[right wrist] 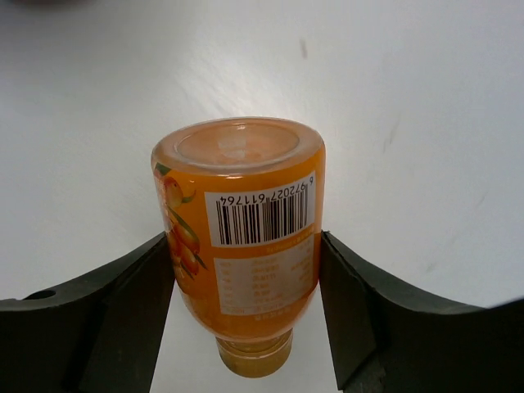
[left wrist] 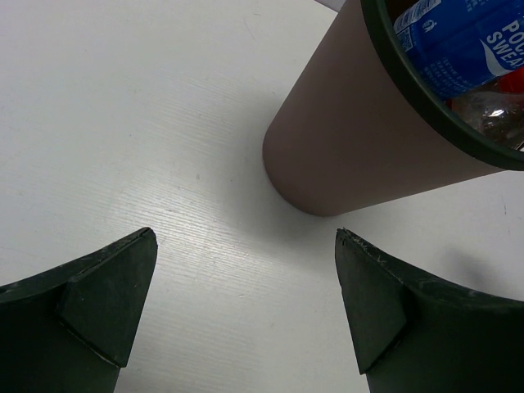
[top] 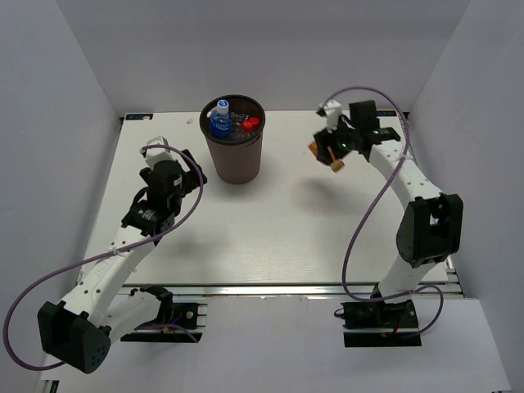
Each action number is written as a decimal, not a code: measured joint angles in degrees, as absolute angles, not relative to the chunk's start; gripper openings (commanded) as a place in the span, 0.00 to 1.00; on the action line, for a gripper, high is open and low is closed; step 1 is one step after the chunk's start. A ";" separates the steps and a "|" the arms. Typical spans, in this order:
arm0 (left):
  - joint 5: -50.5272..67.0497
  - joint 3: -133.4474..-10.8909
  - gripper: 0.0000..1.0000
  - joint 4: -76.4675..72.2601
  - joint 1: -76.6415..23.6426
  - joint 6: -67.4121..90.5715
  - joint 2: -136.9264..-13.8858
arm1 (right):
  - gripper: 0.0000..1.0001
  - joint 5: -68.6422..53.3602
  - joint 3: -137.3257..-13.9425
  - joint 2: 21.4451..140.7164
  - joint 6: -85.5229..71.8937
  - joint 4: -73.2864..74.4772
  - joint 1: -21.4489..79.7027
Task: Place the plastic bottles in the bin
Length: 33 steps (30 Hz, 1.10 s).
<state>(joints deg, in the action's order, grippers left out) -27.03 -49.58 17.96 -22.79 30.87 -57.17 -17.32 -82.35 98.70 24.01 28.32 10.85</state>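
Observation:
The dark brown bin stands at the back middle of the table, with a blue-label bottle and a red-cap bottle inside it. My right gripper is shut on an orange bottle and holds it above the table, right of the bin. The bottle's base points toward the wrist camera and its cap points away from it. My left gripper is open and empty, high over the table, left of the bin. The blue-label bottle shows inside the rim.
White walls enclose the table on the left, back and right. The table's front rail runs between the arm bases. Cables loop from both arms.

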 measured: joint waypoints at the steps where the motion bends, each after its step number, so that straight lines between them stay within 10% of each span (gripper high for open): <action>1: -27.03 -49.58 0.98 17.96 -22.79 30.87 -57.17 | 0.36 -16.82 -85.25 98.39 23.73 28.32 13.17; 25: -26.37 -49.58 0.98 17.78 -22.79 30.87 -54.98 | 0.31 -15.35 -125.58 129.64 7.03 -4.80 32.77; 33: -26.30 -49.58 0.98 17.54 -22.79 30.76 -54.92 | 0.67 -15.11 -123.94 128.31 7.97 -4.78 34.28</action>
